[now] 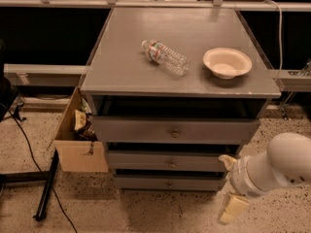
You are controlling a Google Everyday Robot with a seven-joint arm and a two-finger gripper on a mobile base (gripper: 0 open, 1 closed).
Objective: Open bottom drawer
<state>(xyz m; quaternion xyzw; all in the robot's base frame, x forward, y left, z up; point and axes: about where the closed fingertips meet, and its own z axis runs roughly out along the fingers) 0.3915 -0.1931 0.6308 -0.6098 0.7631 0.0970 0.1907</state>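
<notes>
The bottom drawer (pixel 146 182) is the slimmest grey front, lowest of three in the cabinet, with a small round knob (pixel 169 184) at its centre. It sits pushed in under the middle drawer (pixel 141 161). My gripper (pixel 222 189) is at the lower right, on a white arm, just off the right end of the bottom drawer and level with it. Its two cream fingers (pixel 227 161) are spread apart and hold nothing. It is well to the right of the knob and does not touch it.
The top drawer (pixel 136 130) is the widest front. A plastic bottle (pixel 165 57) lies on the cabinet top beside a white bowl (pixel 227 62). A cardboard box (pixel 77 140) stands against the cabinet's left side. Cables and a black stand leg (pixel 46 191) lie on the speckled floor at left.
</notes>
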